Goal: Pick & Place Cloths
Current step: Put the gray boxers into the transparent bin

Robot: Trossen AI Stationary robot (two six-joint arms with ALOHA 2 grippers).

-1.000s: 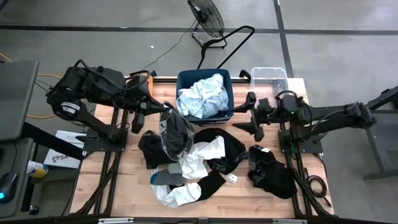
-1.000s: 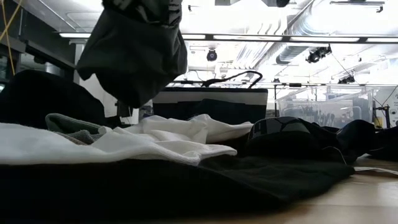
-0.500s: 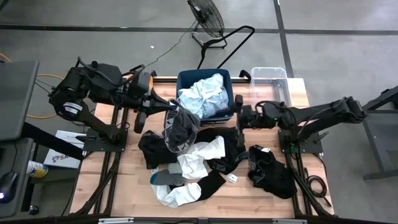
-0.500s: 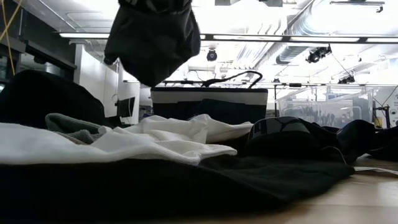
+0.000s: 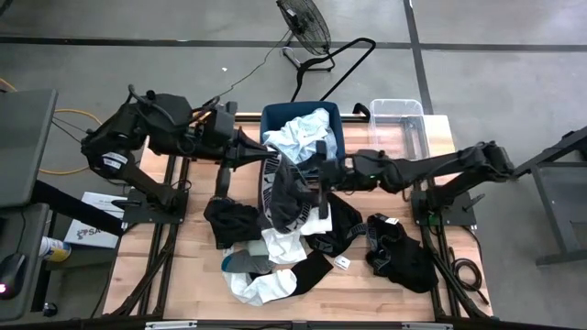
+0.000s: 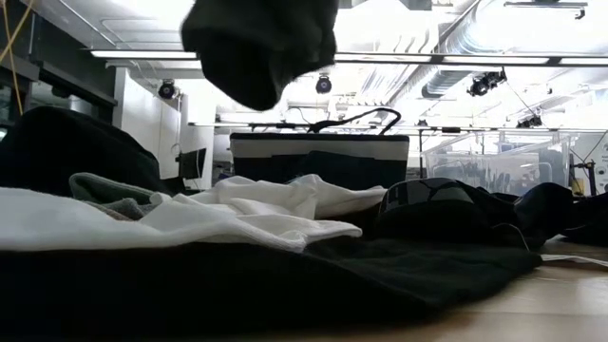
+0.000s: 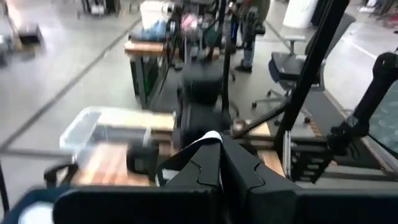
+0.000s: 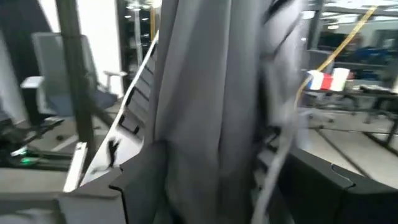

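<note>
A dark grey cloth (image 5: pixel 289 192) hangs over the middle of the table, with my left gripper (image 5: pixel 264 159) shut on its top. In the low view its lower end (image 6: pixel 261 43) swings high above the pile of cloths (image 5: pixel 275 247). That pile of black, white and grey pieces lies on the wooden table (image 5: pixel 197 266). My right gripper (image 5: pixel 323 176) reaches in level from the table's right side and is open. In the right wrist view the hanging cloth (image 8: pixel 205 93) stands between its two fingers (image 8: pixel 140 180). My left gripper pinches the cloth's upper edge (image 7: pixel 210 138) between its two shut fingers, reaching almost level from the table's left side. The cloth hangs slack below the fingers, lifted clear of the pile. Whether my right gripper touches the cloth between its fingers, I cannot tell.
A navy bin (image 5: pixel 341 137) holding white and pale blue cloth stands at the far middle. A clear bin (image 5: pixel 397 115) is to its right. A black cloth (image 5: pixel 401 255) lies near the right edge. Bare wood shows at the near left and near right.
My left gripper has carried the dark grey cloth toward the table's right edge and a little up, so its lower end hangs higher over the pile. My right gripper, still open, has moved toward the left edge until its fingers flank the hanging cloth.
</note>
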